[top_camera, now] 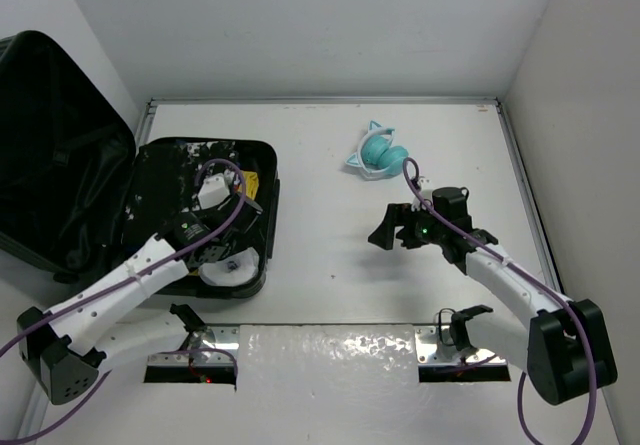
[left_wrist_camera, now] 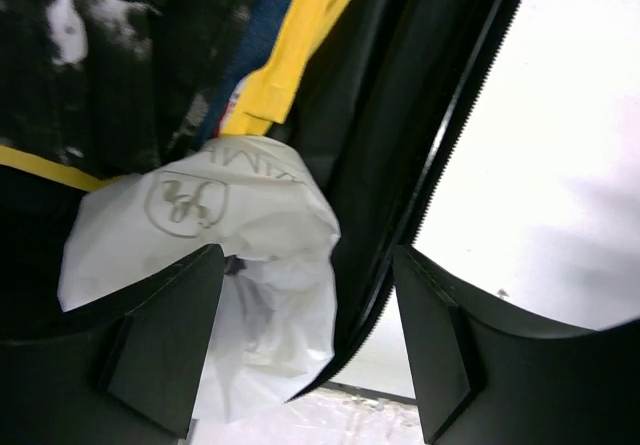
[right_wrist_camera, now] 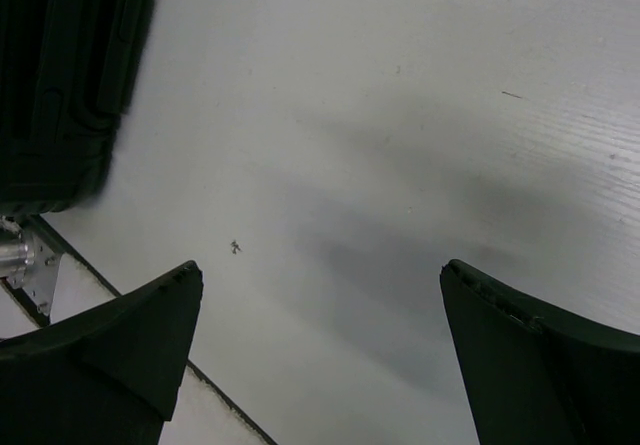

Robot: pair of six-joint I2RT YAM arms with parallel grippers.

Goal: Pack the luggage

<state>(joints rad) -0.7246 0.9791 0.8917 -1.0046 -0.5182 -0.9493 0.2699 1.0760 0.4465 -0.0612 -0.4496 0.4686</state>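
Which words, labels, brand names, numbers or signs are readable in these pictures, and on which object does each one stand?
On the white bag in the luggage: a round outlined emblem and a short row of grey letters beside it, seen upside down and partly lost in a fold; not readable with certainty.
On everything else: no text readable.

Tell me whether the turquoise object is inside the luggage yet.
No, the turquoise object lies on the white table, apart from the open luggage.

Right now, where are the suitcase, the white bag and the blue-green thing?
suitcase [top_camera: 55,155]: top view, inside of its open lid.
white bag [left_wrist_camera: 270,235]: left wrist view, its crumpled middle.
blue-green thing [top_camera: 381,152]: top view, its round body.
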